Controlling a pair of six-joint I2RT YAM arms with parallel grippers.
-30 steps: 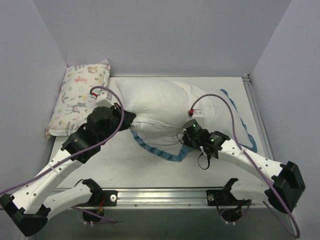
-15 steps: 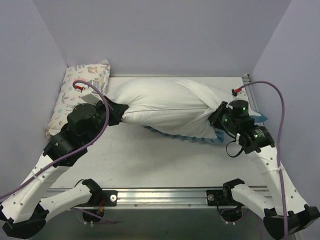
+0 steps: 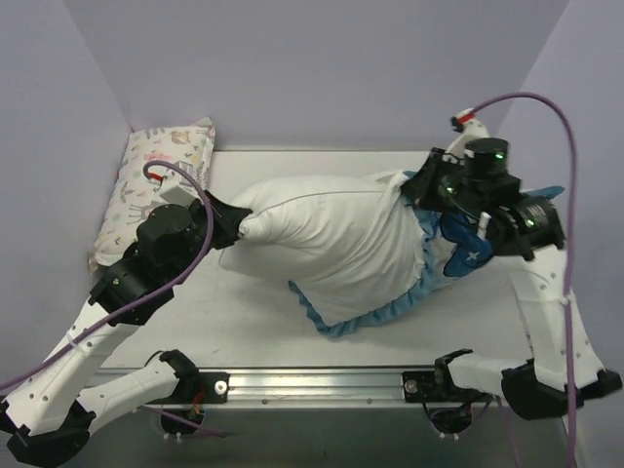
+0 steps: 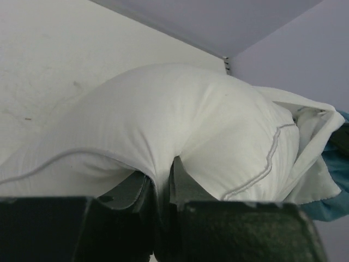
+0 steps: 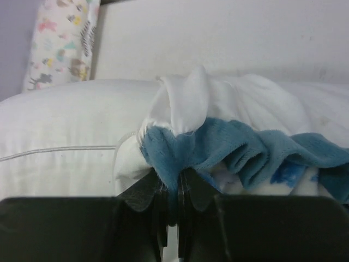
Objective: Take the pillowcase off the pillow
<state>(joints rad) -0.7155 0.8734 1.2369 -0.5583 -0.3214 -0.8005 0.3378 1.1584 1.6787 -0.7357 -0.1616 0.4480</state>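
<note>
The plain white pillow (image 3: 292, 210) is held up above the middle of the table. My left gripper (image 3: 237, 226) is shut on its left corner; in the left wrist view the white cloth (image 4: 180, 120) is pinched between the jaws (image 4: 162, 174). The pillowcase (image 3: 370, 278) covers the pillow's right part, white face out, with its teal frill hanging along the lower edge. My right gripper (image 3: 421, 188) is raised at the back right and shut on the teal frill (image 5: 218, 144), as the right wrist view (image 5: 173, 183) shows. The pillow (image 5: 60, 131) sticks out to the left of the pillowcase there.
A small pastel animal-print pillow (image 3: 161, 185) leans at the back left corner and shows in the right wrist view (image 5: 60, 38). Purple walls close in the left, back and right. A metal rail (image 3: 322, 382) runs along the near edge between the arm bases.
My right gripper has moved right, back and up with the frill in it, pulling the pillowcase rightward off the pillow. My left gripper has kept hold of the pillow's left corner.
</note>
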